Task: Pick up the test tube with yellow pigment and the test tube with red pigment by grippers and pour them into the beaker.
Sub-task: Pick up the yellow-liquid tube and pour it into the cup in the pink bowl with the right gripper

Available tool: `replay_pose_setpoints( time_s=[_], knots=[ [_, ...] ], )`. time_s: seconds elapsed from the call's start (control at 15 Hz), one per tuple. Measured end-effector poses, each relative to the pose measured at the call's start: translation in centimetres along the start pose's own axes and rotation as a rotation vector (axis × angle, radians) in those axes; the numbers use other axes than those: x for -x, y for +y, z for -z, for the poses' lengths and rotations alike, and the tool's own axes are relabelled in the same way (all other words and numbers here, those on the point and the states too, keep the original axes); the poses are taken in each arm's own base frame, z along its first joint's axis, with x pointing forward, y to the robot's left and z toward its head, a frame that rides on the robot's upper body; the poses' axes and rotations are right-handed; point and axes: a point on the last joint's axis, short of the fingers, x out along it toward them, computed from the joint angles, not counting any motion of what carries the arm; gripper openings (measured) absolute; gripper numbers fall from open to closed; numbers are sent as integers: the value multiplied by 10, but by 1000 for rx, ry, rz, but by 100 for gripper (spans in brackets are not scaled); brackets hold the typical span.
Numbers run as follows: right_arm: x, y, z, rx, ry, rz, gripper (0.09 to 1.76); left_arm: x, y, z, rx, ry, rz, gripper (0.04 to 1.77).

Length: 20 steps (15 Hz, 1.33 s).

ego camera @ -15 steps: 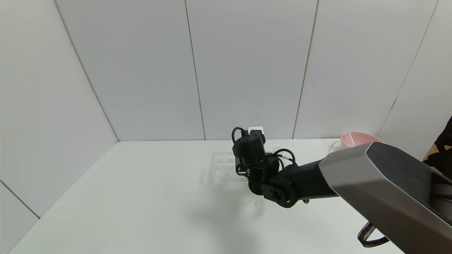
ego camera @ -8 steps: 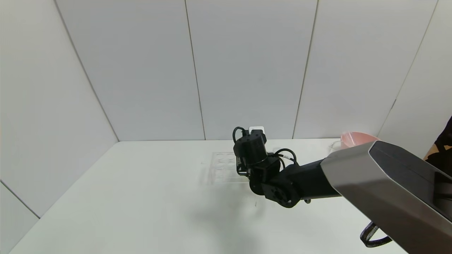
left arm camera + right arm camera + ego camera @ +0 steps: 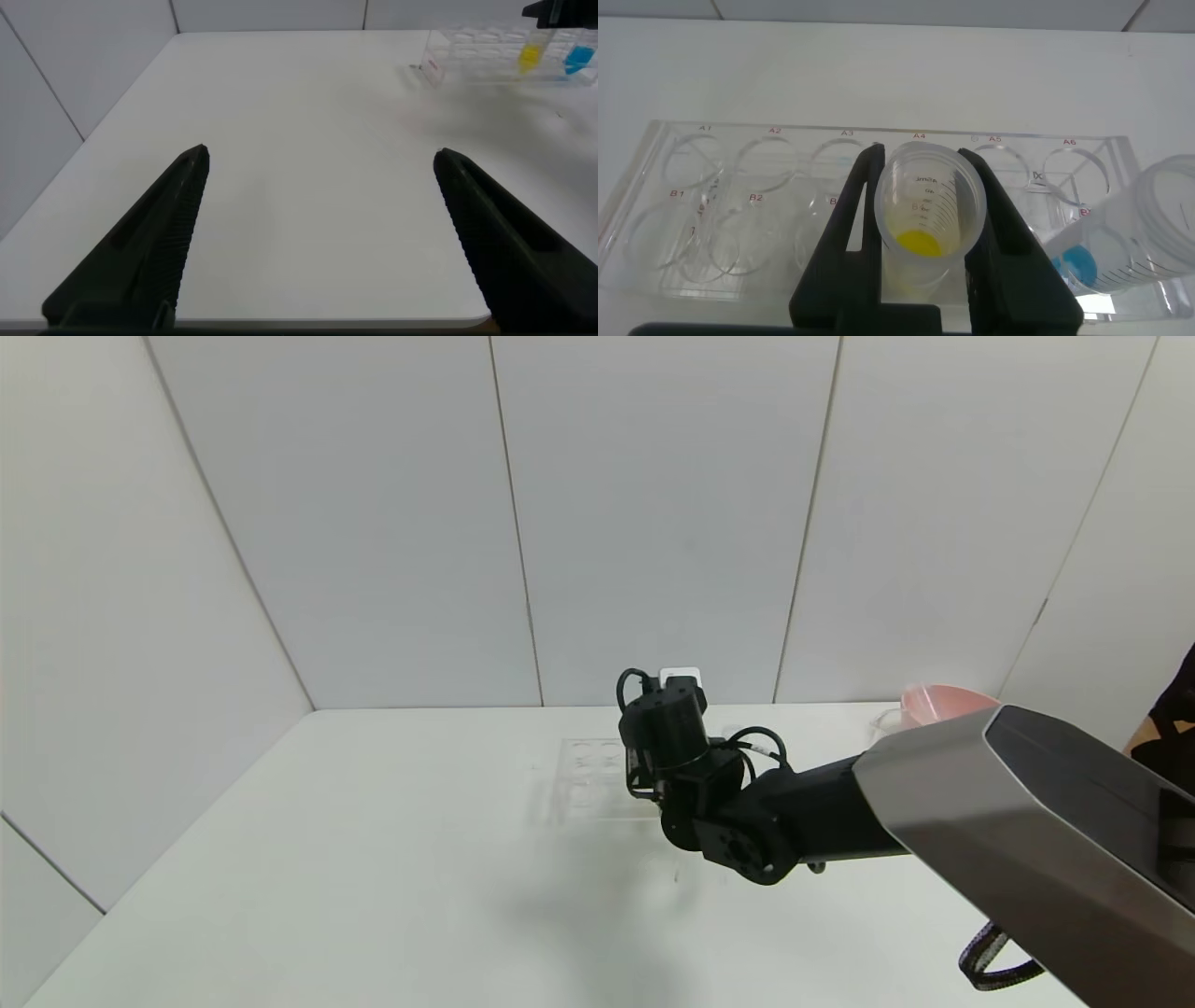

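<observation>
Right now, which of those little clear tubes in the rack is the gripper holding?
The clear tube with yellow liquid, clamped in the right gripper; the blue-liquid tube stands free beside it.

Our right arm reached forward across the middle, wrist bent downward, our right tool (image 3: 920, 224) pointed forward and slightly down with both fingers (image 3: 848, 233) pressed in on a load, our left tool (image 3: 318, 233) low and level, fingers spread wide, gripping nothing

Rack (image 3: 590, 775) mid-table (image 3: 373, 859) — bowl (image 3: 938, 702) apparently far right, behind.
</observation>
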Motion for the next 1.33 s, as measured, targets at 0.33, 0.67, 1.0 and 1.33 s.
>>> replay_pose_setpoints(
  time_s=[0.33,0.67,1.0,1.33],
  knots=[
    [13,-3,-28,-3,-47,-14,56,0,0,0,0,0,0,172],
    [29,-7,-52,-3,-85,-25,56,0,0,0,0,0,0,172],
    [42,-6,-63,2,-104,-43,56,0,0,0,0,0,0,172],
    [53,-13,-55,36,-55,-90,56,0,0,0,0,0,0,172]
  ],
)
